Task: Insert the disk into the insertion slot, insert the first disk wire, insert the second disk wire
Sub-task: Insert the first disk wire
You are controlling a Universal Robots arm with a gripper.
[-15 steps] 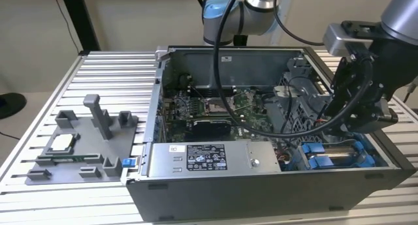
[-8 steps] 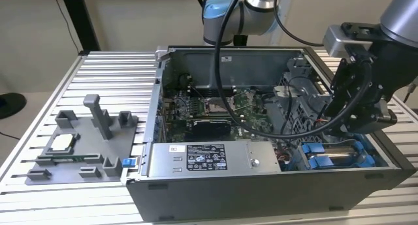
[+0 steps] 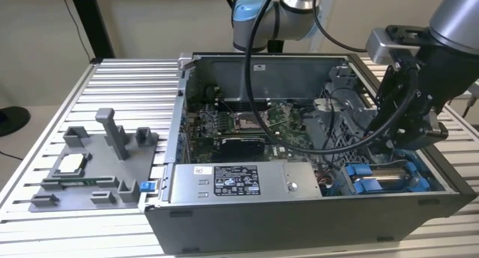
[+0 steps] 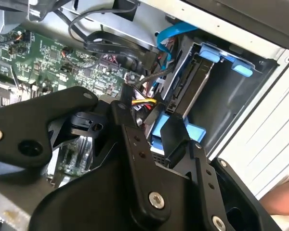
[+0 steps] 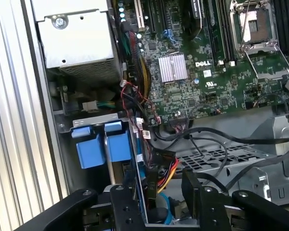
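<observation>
The disk [image 3: 385,176], silver-grey in its blue carrier, stands on edge inside the insertion slot [image 3: 432,176] at the case's near corner on the exterior view's right. Both wrist views show its blue tabs [image 5: 103,144] [image 4: 209,52]. My gripper [image 3: 404,146] reaches down into that corner, right over the disk's inner end. Its black fingers [image 5: 123,204] stand apart and open, straddling the disk's edge [image 5: 136,163]. Just beyond the fingertips, a black connector with red and yellow wires [image 5: 159,161] [image 4: 142,102] lies against the disk. A blue flat cable [image 4: 176,31] curls nearby.
The green motherboard [image 3: 247,129] fills the case floor, with loose black cables [image 5: 207,139] crossing a perforated bracket. The grey labelled power-supply box [image 3: 239,182] sits along the case's front. A grey fixture [image 3: 97,162] rests on the ribbed aluminium table [image 3: 127,84] at the exterior view's left.
</observation>
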